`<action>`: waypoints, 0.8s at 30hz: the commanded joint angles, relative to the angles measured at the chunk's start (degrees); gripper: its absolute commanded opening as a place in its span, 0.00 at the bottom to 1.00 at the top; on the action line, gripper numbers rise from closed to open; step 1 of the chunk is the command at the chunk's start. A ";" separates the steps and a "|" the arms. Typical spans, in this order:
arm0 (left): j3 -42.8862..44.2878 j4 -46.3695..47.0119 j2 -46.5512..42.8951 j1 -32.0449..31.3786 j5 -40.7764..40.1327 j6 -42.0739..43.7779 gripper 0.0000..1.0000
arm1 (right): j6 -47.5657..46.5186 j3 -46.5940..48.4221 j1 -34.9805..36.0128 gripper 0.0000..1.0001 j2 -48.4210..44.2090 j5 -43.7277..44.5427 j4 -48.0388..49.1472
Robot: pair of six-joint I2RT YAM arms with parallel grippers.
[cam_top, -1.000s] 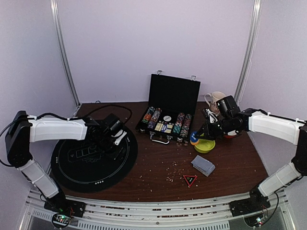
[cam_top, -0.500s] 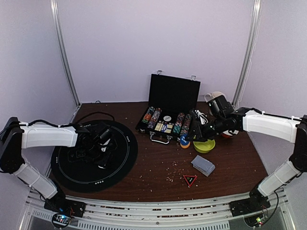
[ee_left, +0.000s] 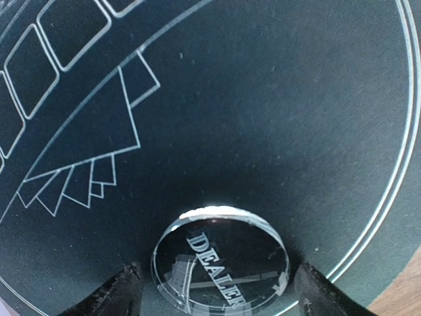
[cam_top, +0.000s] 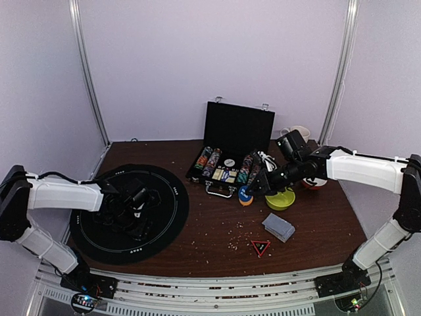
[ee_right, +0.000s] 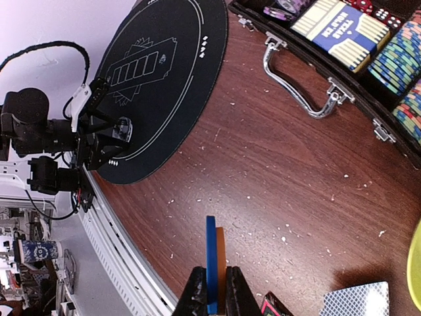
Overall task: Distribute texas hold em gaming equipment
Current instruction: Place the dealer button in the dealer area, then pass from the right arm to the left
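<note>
My left gripper (cam_top: 135, 201) is low over the round black poker mat (cam_top: 164, 220), its fingers on either side of a clear disc marked DEALER (ee_left: 220, 263) that sits at or just above the mat (ee_left: 263, 99). My right gripper (cam_top: 250, 191) is shut on a blue chip (ee_right: 211, 263) and an orange chip (ee_right: 221, 263), held edge-on together above the bare wood in front of the case. They show in the top view as a blue and orange disc (cam_top: 245, 195). The grey-blue-backed deck (cam_top: 279, 227) lies on the table near the right front.
An open black chip case (cam_top: 230, 164) with rows of chips stands at the back centre. A yellow-green bowl (cam_top: 281, 199) is to the right of the right gripper and a mug (cam_top: 299, 133) is behind it. A red triangular piece (cam_top: 260, 247) lies near the front. Crumbs are scattered on the wood.
My right gripper has moved left from above the bowl to in front of the case, carrying the two chips. My left gripper has moved left and nearer over the mat with the clear disc.
</note>
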 commanded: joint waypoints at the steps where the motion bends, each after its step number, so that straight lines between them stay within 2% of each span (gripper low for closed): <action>1: 2.90 1.52 -5.06 -0.02 -1.84 1.22 0.85 | -1.52 2.58 2.13 0.00 0.64 -0.85 -0.65; 5: 7.39 4.78 -11.62 -0.40 -3.37 8.44 0.85 | -1.61 3.47 3.48 0.00 1.22 -1.70 0.70; 8: 9.92 9.94 -15.39 -1.70 -1.25 14.40 0.82 | -1.50 3.93 4.69 0.00 1.66 -3.48 2.87; 12: 9.30 25.39 -16.34 -4.89 13.46 20.86 0.74 | -0.84 4.38 6.09 0.00 2.60 -6.82 6.87; 15: 6.62 38.59 -14.13 -5.78 28.39 19.90 0.71 | -0.44 5.39 6.86 0.00 3.47 -8.00 8.95; 18: 4.38 50.61 -10.80 -6.65 36.11 18.40 0.66 | -0.48 5.49 8.02 0.00 4.14 -11.15 11.67; 20: 5.03 53.64 -7.45 -6.84 40.72 19.04 0.68 | -1.46 5.70 9.08 0.00 4.64 -12.03 11.80; 24: 8.83 51.74 -0.87 -6.95 46.63 21.58 0.71 | -3.77 6.36 11.15 0.00 5.32 -13.01 11.40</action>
